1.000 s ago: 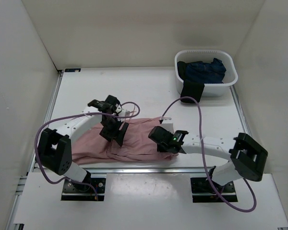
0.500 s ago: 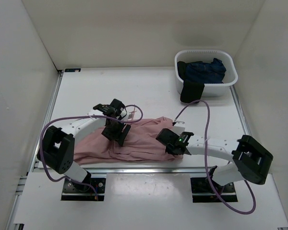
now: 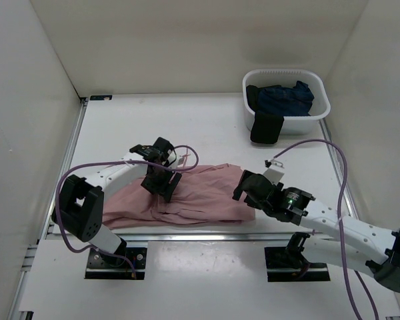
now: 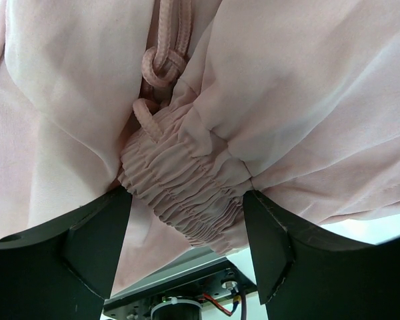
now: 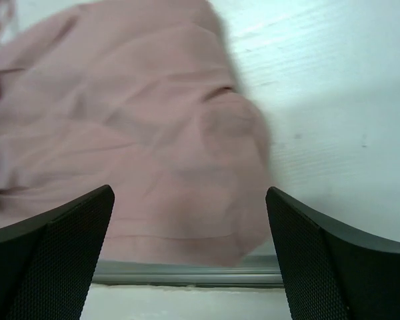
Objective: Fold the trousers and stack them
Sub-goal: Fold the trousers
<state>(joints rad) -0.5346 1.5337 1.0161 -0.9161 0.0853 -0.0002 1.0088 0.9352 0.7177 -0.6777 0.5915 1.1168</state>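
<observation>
Trousers (image 3: 200,197) lie as a long folded pink strip on the tabletop (image 3: 207,127), close along its near edge and between the two arms, their near hem just beside the metal rail (image 3: 187,235); well apart, at the far right corner, stands a white basket (image 3: 287,72) holding a dark blue garment (image 3: 283,99), with a black garment (image 3: 267,127) hung over its near wall; the left fingers (image 4: 93,233) are open around a bunch of the gathered waistband (image 4: 187,193), which fills the gap and touches both of them, and the knotted drawstring (image 4: 163,63) hangs just beyond the fingertips; the right fingers (image 5: 53,247) are spread wide with nothing between them, just off the right end of the strip. The main risk, as I judge it, is that neither side has a hold yet: once the left closes, a lift or pull from it would drag the whole soft strip, since nothing pins the right end, and the fold could slide open or skew; a pull toward the near edge could tip the hem over the rail; the pinch may take only a small bunch, so slack fabric may slip out under its own weight; the right fingers, coming in low, may shove the end into a ridge rather than catch it; smallest, the drawstring loop could snag a fingertip on release.
</observation>
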